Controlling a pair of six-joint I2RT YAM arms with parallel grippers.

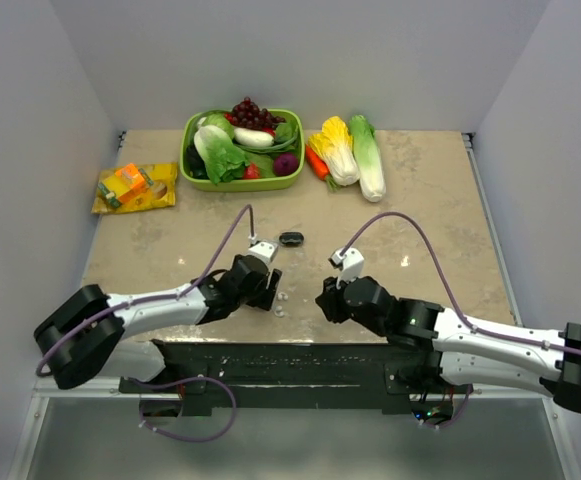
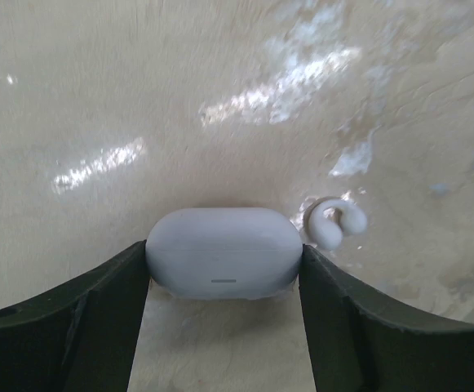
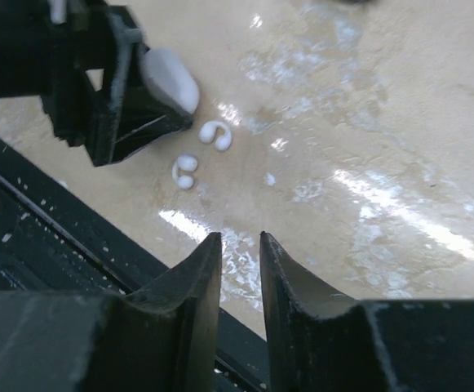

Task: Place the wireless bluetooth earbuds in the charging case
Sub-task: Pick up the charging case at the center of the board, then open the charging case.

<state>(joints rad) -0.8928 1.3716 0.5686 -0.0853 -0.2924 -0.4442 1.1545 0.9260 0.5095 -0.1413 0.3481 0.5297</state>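
While the left gripper (image 2: 223,273) clamps the closed white charging case (image 2: 220,245) on the table (image 2: 139,98), apparently to steady it for opening, two white earbuds (image 3: 216,135) lie loose just beside it. The right gripper (image 3: 241,249) hovers nearby, jaws narrowly parted, empty.

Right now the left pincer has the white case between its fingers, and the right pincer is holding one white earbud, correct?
Not quite. The right pincer holds nothing: only bare table shows between its jaws. Both white earbuds lie on the table beside the left pincer, as the right wrist view shows. The white case is indeed between the left pincer's fingers.
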